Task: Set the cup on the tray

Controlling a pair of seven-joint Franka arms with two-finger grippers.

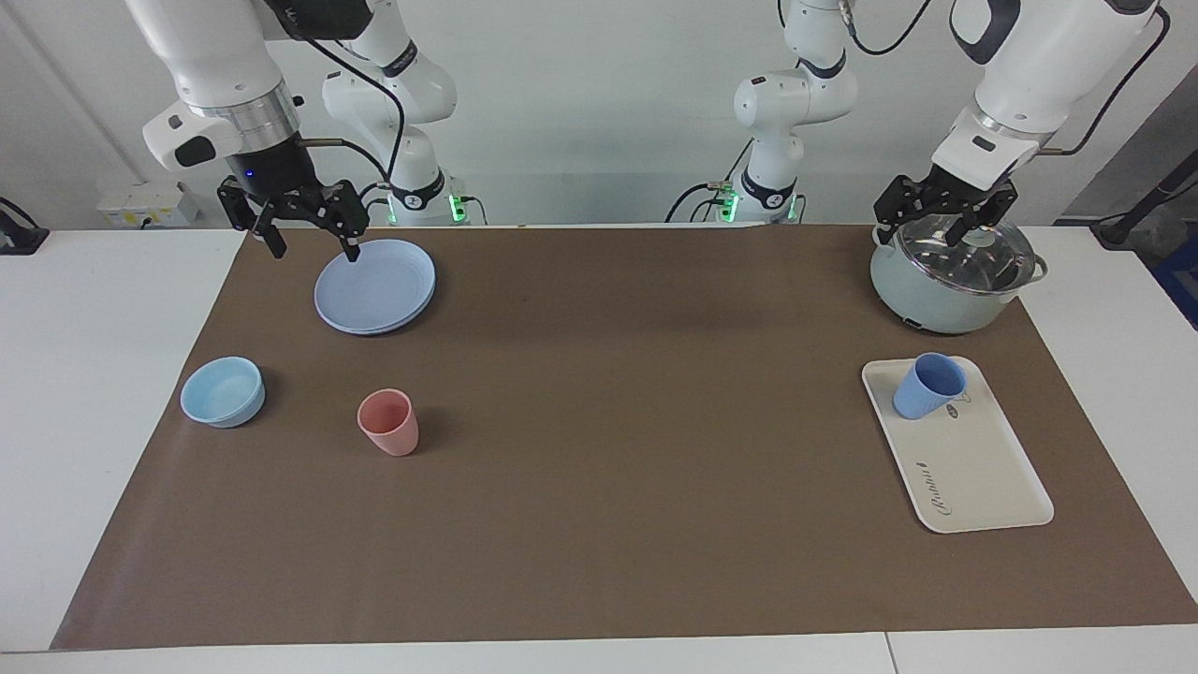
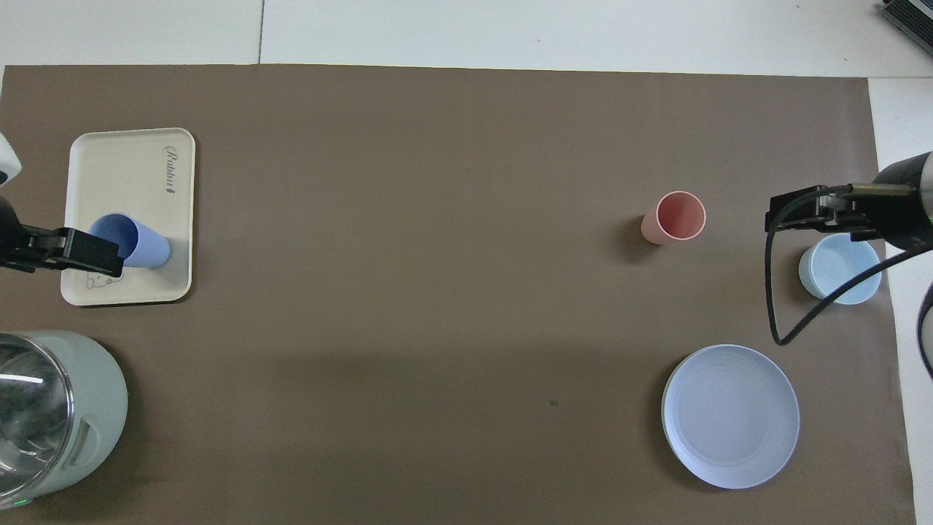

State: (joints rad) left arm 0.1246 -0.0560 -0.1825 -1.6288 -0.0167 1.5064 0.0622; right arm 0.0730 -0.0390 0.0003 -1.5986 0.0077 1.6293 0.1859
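Sitting upright on the tray (image 1: 978, 468), the cup (image 1: 927, 386) is at the tray's end nearer the robots, next to the small bear drawing, mouth up and nothing visible inside it; judged from this, the placing looks done and neither arm holds anything. Tray lies flat on the brown mat (image 1: 618, 524) at the left arm's end of the table, rest of its surface bare apart from the cursive lettering. Left gripper (image 1: 939, 217) hangs high over the tray, fingers spread, empty, not touching the cup; likely just parked up clear of the cup it sits close to in the overhead view, where its tip overlaps the cup rim only because it is raised. Pot has its glass lid on, contents can't be made out. Right gripper (image 1: 312, 236) hovers high up, clear of the round blue plate (image 1: 376, 285), fingers spread, empty, apparently waiting well away from the task's things. Plate is bare. Light-blue bowl (image 1: 223, 390) and pink cup (image 1: 388, 422) stand farther from the robots than the plate, toward the right arm's end, both upright, both appear empty. Pink cup is well apart from the tray, untouched.
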